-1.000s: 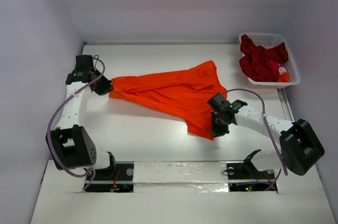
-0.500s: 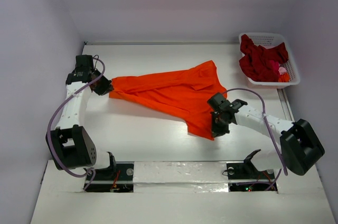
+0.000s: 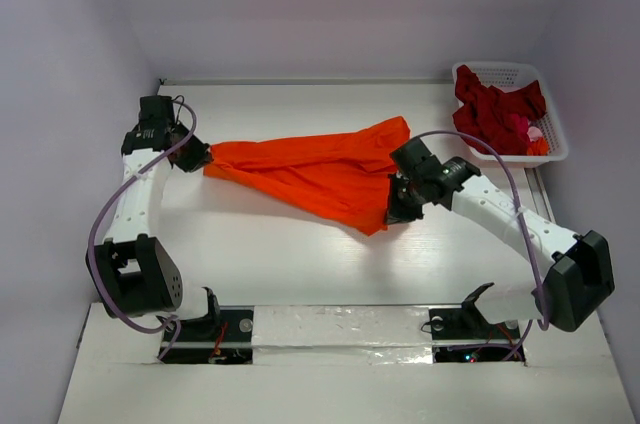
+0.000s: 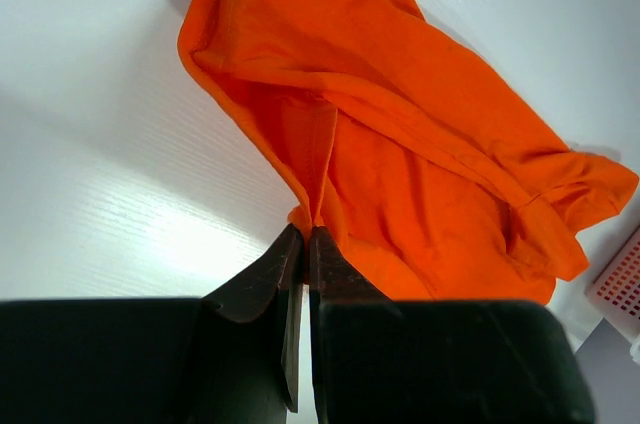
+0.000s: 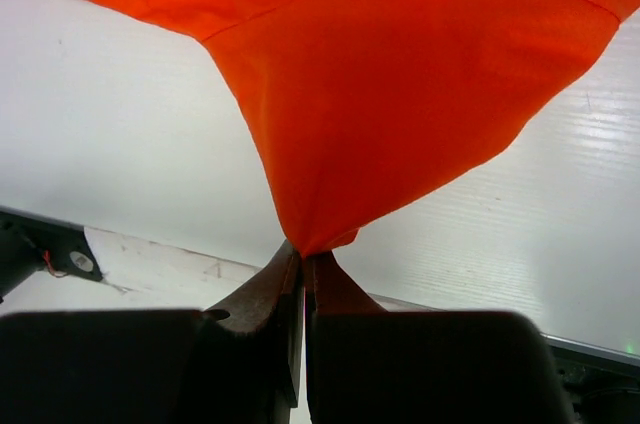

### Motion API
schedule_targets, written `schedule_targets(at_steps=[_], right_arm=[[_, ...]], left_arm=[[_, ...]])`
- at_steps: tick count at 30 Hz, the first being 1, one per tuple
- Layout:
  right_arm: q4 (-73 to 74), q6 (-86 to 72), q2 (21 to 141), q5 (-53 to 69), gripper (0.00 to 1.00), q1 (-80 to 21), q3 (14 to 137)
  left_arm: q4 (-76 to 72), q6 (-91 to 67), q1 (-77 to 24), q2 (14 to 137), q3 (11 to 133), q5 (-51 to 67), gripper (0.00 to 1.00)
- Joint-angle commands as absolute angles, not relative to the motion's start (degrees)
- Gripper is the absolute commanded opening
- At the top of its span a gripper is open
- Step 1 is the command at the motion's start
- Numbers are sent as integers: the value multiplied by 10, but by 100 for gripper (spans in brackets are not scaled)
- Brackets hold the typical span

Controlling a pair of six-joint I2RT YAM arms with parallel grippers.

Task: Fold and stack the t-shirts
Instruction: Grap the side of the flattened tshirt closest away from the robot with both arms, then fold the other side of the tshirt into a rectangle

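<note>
Orange t-shirt point(image 3: 320, 169): stretched in a long band across the middle of the table point(image 3: 280, 264), left to right. Pinched at its left end by the left gripper point(image 3: 197, 157), jaws closed tight on a fold of cloth. Pinched at its near right edge by the right gripper point(image 3: 393, 212), jaws likewise clamped on a bunched tip of fabric, held up off the tabletop. Dark red t-shirts point(image 3: 490, 114) heaped in the white basket point(image 3: 500, 72) at the far right corner, well apart.
</note>
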State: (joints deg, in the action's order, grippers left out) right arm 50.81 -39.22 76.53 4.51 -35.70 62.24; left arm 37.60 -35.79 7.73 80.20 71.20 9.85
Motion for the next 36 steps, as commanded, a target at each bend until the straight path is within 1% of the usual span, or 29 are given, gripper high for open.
schedule_targets(at_steps=[1,10,17,26,36], right_arm=[[533,-387,772,56,0,-361,654],[529,-393,782,51,0,-361,667],[498,-388,814,63,0,-338,664],[487,-352,853,73,0,-261,693],[483,-326,898,83,0,-222,732]], left_arm=[[381,-348,76,802,740,91,0],[376,-350,76,802,736,92,0],[366,-351,76,815,729,94,0],[358,-351,76,831,736,98,0],[355,-349,76,838,732,95,0]])
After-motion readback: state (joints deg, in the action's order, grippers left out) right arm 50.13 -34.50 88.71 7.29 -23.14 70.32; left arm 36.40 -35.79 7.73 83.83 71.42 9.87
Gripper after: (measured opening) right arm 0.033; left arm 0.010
